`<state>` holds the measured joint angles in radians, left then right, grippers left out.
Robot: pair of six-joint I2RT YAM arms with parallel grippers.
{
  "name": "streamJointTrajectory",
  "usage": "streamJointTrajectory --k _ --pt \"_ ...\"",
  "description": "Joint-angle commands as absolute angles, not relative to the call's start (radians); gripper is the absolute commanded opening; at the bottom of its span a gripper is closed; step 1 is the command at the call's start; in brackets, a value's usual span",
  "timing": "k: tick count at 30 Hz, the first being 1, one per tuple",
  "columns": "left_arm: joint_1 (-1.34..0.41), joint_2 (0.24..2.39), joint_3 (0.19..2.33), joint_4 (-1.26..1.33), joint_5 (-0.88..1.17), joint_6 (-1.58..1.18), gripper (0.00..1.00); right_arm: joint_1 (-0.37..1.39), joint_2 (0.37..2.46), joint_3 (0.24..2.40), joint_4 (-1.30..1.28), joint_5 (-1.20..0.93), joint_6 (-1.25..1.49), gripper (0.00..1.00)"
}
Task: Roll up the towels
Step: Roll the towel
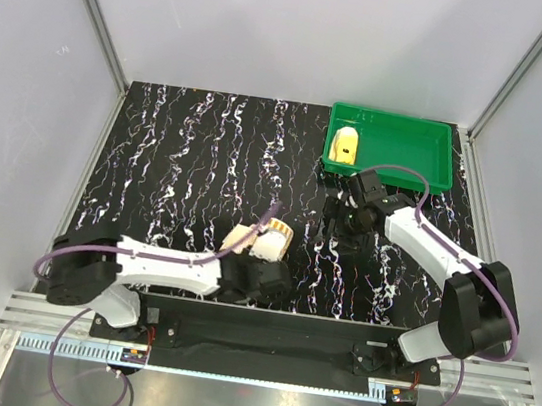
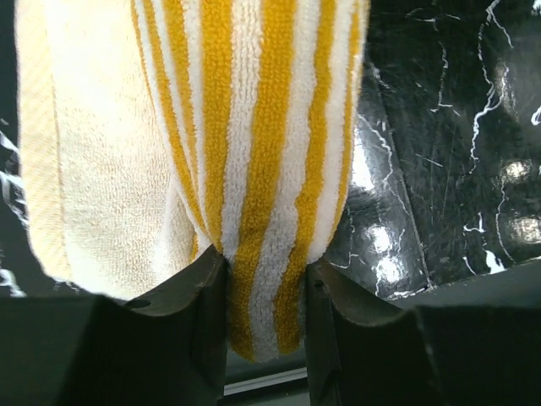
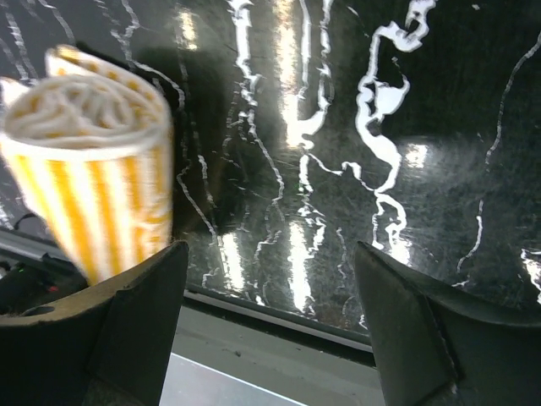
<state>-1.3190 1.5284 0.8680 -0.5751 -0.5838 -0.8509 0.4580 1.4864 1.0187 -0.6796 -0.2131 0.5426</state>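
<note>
The striped towel (image 1: 268, 240), orange-yellow and cream, is a roll near the table's front centre. My left gripper (image 1: 260, 265) is shut on it; in the left wrist view its lower end (image 2: 254, 127) is pinched between the two dark fingers (image 2: 194, 321) of the left gripper (image 2: 265, 313). The plain yellow towel (image 1: 345, 146) lies rolled in the left end of the green tray (image 1: 432, 135). My right gripper (image 1: 337, 222) hangs open over bare table between the tray and the striped roll. In the right wrist view the right gripper (image 3: 270, 249) has nothing in it, and the striped roll (image 3: 93, 169) shows to its left.
The tray sits at the back right corner of the black marbled table (image 1: 186, 161). White walls close in the left, back and right sides. The table's front edge and a metal rail (image 1: 271, 349) run just behind the arm bases.
</note>
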Motion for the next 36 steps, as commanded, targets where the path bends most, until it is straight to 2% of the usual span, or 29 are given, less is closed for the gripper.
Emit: streamJointTrajectory --k 1,10,15,22,27,36 --pt "-1.246 1.441 0.752 -0.491 -0.387 -0.922 0.2 0.463 1.463 0.993 -0.692 -0.179 0.534 0.86" --pt "-1.057 1.246 0.523 -0.279 -0.144 -0.977 0.18 0.462 1.45 0.976 -0.69 -0.204 0.528 0.86" --pt "-0.973 1.203 0.463 -0.195 -0.014 -0.991 0.17 0.463 1.414 0.94 -0.583 -0.373 0.526 0.85" --pt "-0.896 1.201 0.38 -0.088 0.098 -1.014 0.17 0.466 1.385 0.826 -0.3 -0.599 0.575 0.87" --pt "-0.851 1.212 0.325 -0.014 0.173 -1.026 0.16 0.5 1.439 0.781 -0.134 -0.653 0.607 0.89" --pt "-0.804 1.259 0.293 0.055 0.253 -1.009 0.16 0.621 1.637 0.824 0.063 -0.607 0.598 0.9"
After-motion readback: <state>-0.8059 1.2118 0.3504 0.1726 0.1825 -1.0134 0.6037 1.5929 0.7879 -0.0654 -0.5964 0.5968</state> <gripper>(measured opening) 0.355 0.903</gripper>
